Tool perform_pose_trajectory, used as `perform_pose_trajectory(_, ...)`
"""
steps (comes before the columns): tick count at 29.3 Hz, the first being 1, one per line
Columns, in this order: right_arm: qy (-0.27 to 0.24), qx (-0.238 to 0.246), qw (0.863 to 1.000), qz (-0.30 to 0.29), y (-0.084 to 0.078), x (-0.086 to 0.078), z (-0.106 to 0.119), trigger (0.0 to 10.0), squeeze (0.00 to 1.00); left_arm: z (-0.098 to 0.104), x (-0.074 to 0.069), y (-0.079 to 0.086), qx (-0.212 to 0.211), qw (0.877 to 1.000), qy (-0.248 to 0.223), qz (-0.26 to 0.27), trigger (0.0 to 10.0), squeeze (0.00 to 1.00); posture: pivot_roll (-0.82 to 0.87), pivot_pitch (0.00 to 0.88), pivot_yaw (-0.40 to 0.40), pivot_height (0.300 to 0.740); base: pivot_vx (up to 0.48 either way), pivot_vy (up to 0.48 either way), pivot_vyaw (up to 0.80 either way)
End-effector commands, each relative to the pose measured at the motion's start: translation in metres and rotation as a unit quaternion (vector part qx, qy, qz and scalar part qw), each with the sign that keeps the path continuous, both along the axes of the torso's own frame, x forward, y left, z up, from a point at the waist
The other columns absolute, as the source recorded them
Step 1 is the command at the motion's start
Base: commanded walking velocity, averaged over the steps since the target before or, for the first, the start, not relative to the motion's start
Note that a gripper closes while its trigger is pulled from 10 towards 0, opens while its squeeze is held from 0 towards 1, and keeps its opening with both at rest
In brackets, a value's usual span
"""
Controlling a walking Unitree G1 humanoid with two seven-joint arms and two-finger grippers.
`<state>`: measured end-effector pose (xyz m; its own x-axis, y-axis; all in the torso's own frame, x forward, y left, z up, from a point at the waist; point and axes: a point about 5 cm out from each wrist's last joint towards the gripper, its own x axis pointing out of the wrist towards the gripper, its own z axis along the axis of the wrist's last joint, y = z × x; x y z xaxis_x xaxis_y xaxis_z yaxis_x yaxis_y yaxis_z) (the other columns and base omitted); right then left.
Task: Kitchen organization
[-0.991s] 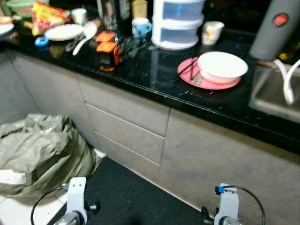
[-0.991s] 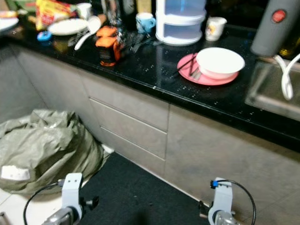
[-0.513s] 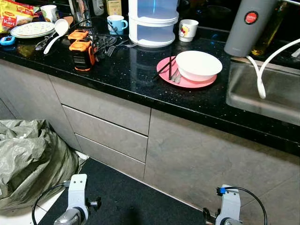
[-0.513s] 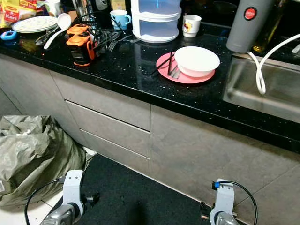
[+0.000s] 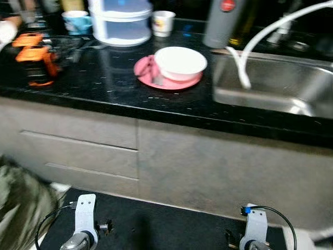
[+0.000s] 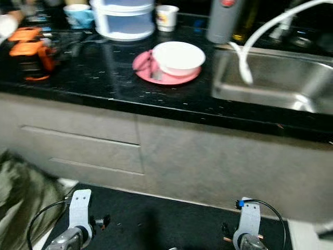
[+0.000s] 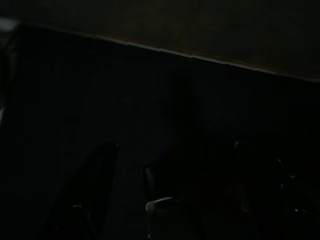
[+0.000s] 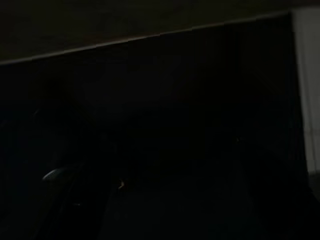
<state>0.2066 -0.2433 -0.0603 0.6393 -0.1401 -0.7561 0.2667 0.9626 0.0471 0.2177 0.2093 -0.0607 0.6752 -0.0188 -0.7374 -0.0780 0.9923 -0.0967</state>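
Note:
A black stone counter (image 5: 99,78) runs across in front of me. On it lies a pink plate (image 5: 141,67) carrying a white bowl (image 5: 180,62) and some dark utensils (image 5: 154,73). To the right is a steel sink (image 5: 270,96) with a white hose (image 5: 240,57) hanging into it. My left arm (image 5: 85,221) and right arm (image 5: 255,226) hang idle low down, in front of the cabinet fronts and over a dark floor mat (image 5: 166,229). Both wrist views are very dark.
At the back stand a grey flask (image 5: 221,23), a white cup (image 5: 163,23), a stacked plastic container (image 5: 122,23) and a blue cup (image 5: 76,21). An orange device (image 5: 35,57) sits at the left. Grey drawers (image 5: 78,151) lie below. A green bag (image 5: 21,208) rests on the floor at left.
The camera has swung to the right, so the sink now shows more fully and the bag has slid to the left edge. The picture is blurred. Both arms still hang as before.

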Motion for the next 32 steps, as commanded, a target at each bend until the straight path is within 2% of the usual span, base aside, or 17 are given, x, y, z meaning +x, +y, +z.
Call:
perform_pose_trajectory(1,0.012,0.003,1.000,0.006,0.002,-0.005,-0.004,10.0,0.00,-0.004,-0.007,0.001,0.002,1.000,0.012,0.002,10.0,0.00,0.02,0.101,-0.025,0.740,0.000,0.000,-0.80)
perform_pose_trajectory(3,0.008,0.001,1.000,0.008,0.002,-0.005,-0.003,10.0,0.00,-0.004,-0.007,0.001,0.004,1.000,0.013,0.001,10.0,0.00,0.02,0.097,-0.026,0.740,0.000,0.000,-0.76)
perform_pose_trajectory(8,-0.012,0.001,1.000,0.028,0.003,-0.002,-0.001,10.0,0.00,-0.004,-0.008,0.002,0.003,1.000,0.012,0.001,10.0,0.00,0.02,0.090,-0.027,0.740,0.000,0.000,0.00)
perform_pose_trajectory(15,-0.012,-0.004,0.999,0.042,0.003,-0.001,0.000,10.0,0.00,-0.007,-0.012,0.002,0.005,1.000,0.021,-0.003,10.0,0.00,0.02,0.084,-0.027,0.740,0.000,0.000,0.00)
perform_pose_trajectory(32,-0.001,-0.008,0.998,0.063,0.004,-0.002,-0.001,10.0,0.00,-0.010,-0.020,0.010,0.018,0.999,0.041,0.000,10.0,0.00,0.03,0.098,-0.025,0.740,0.273,0.000,0.00)
